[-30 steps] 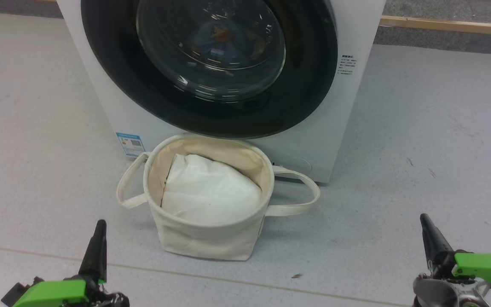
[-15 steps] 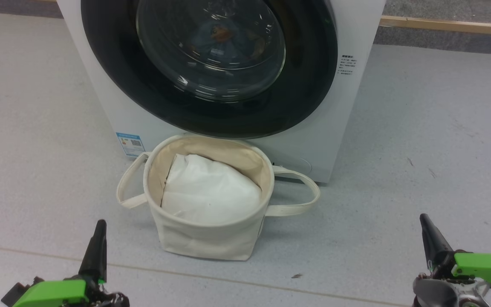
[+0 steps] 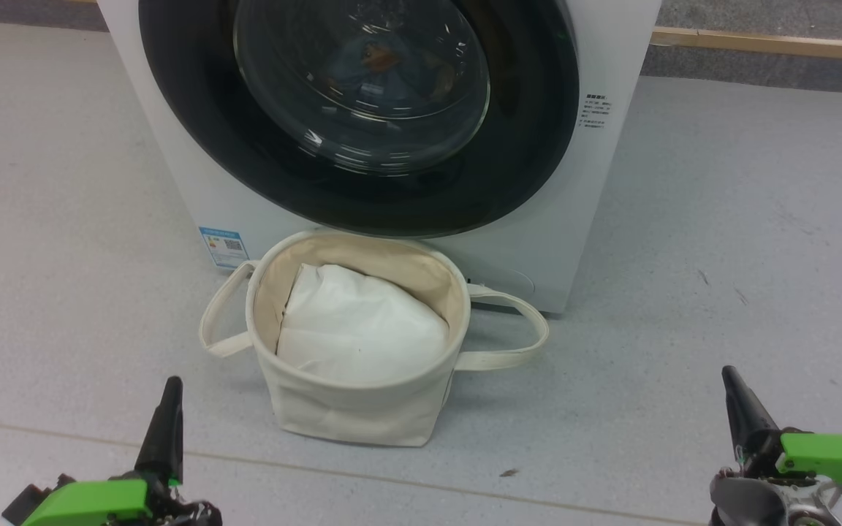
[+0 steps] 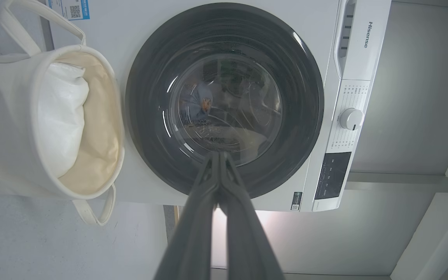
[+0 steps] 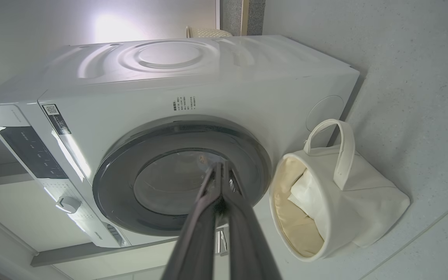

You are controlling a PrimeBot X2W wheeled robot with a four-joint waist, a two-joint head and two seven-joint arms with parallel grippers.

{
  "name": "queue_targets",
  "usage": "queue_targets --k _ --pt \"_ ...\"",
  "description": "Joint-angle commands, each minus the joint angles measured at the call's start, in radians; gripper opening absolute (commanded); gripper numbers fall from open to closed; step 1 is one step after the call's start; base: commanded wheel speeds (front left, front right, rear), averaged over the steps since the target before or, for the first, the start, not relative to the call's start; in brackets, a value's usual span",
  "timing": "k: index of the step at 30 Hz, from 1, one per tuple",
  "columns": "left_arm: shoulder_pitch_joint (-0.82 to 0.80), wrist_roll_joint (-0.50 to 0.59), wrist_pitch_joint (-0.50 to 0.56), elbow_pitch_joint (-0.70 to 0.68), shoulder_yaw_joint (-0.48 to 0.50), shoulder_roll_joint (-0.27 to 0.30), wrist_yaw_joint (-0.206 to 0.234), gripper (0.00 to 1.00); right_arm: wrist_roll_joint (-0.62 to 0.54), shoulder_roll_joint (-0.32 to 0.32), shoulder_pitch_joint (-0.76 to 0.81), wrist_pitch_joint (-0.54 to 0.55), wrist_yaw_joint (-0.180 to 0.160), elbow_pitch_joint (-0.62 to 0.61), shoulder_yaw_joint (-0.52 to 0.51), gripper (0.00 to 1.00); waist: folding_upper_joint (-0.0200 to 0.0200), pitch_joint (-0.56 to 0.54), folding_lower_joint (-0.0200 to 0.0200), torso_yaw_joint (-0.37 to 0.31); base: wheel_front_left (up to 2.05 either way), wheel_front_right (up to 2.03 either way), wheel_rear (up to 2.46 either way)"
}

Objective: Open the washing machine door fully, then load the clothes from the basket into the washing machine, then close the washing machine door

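the top of the washing machine (image 3: 596, 183) and the upper arc of the washing machine door (image 3: 531, 146) run off the head view's top edge. behind its glass the clothes (image 3: 378, 57) are a dim blue and orange smudge broken by reflections; their print cannot be made out. the print on the blue label sticker (image 3: 224, 246) and on the small text label (image 3: 599, 111) is too small to read. the white bundle (image 3: 362, 329) hides the bottom of the basket (image 3: 348, 416). the bodies of the left gripper (image 3: 172, 383) and right gripper (image 3: 728, 374) are cut off by the bottom edge. the left wrist view's edge crops the basket.
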Motion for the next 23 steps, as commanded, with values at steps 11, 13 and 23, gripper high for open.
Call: queue_targets --k 11,13,23 --pt "-0.043 -0.003 0.008 -0.033 0.035 0.013 -0.013 0.00 0.012 -0.022 -0.041 -0.005 0.000 -0.031 0.027 0.00 0.0000 0.000 0.0000 0.000 0.00 0.00 0.00" --pt "-0.043 -0.003 0.008 -0.033 0.035 0.013 -0.013 0.00 0.013 -0.022 -0.041 -0.005 0.000 -0.031 0.027 0.00 0.0000 0.000 0.0000 0.000 0.00 0.00 0.00" --pt "-0.043 -0.003 0.008 -0.033 0.035 0.013 -0.013 0.00 0.015 -0.023 -0.041 -0.007 0.000 -0.031 0.029 0.00 0.0000 0.000 0.0000 0.000 0.00 0.00 0.00"
